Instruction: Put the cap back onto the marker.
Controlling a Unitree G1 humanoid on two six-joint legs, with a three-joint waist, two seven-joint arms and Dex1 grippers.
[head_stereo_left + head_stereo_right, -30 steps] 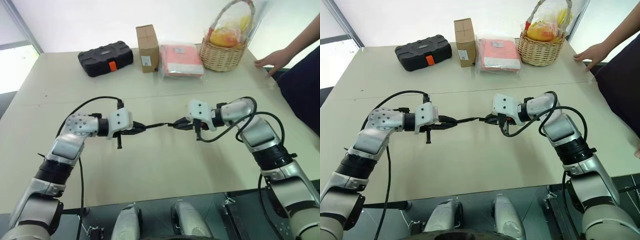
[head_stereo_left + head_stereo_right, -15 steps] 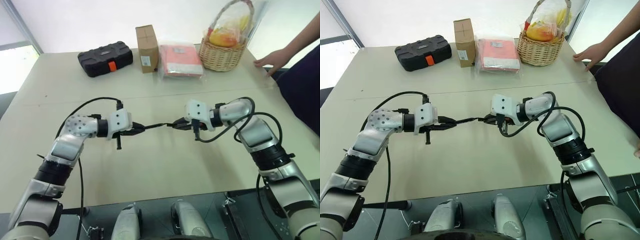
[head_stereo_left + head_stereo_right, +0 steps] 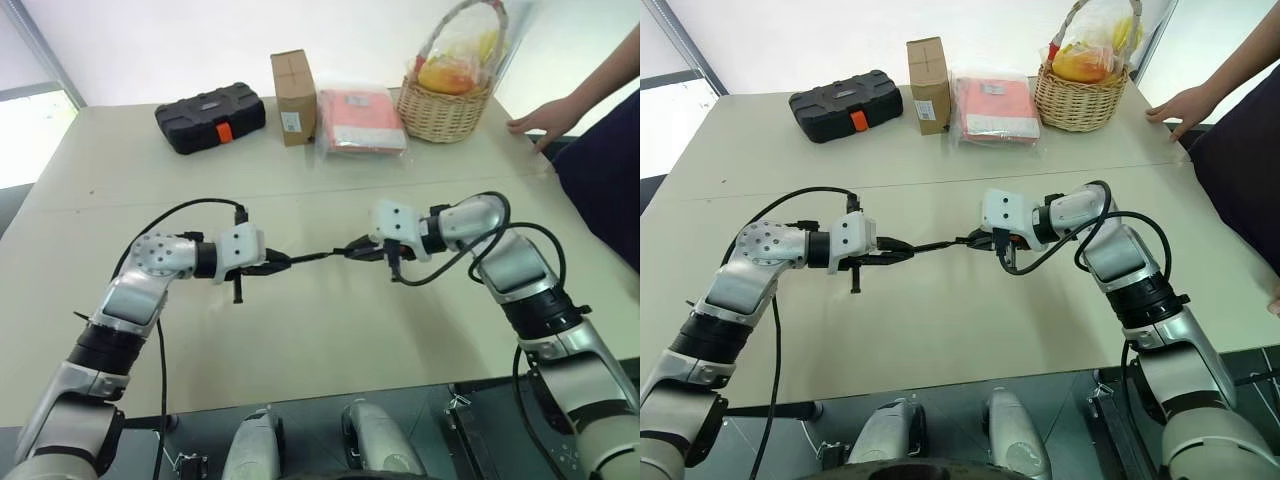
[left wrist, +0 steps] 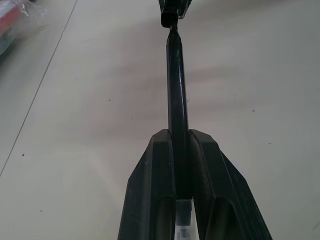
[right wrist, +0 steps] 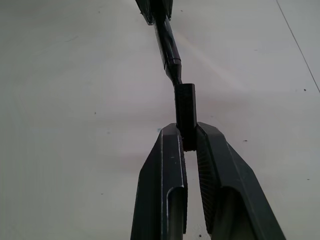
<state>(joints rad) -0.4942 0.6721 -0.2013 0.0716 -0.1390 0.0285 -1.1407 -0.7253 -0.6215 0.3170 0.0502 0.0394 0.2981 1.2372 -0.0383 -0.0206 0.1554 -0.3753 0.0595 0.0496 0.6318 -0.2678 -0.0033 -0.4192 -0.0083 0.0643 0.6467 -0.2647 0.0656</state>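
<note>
Mating now: left claw clamped on marker, right claw pinching cap — tip's at cap mouth, so keep both coaxial, push straight w/o tilt

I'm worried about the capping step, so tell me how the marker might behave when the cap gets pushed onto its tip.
The marker looks stiff and straight, so it probably won't bend. It is slim, glossy and gripped only near one end by the left gripper, so it may slide back or pivot. The cap in the right gripper meets the tip slightly off-line, so it could skid.
</note>
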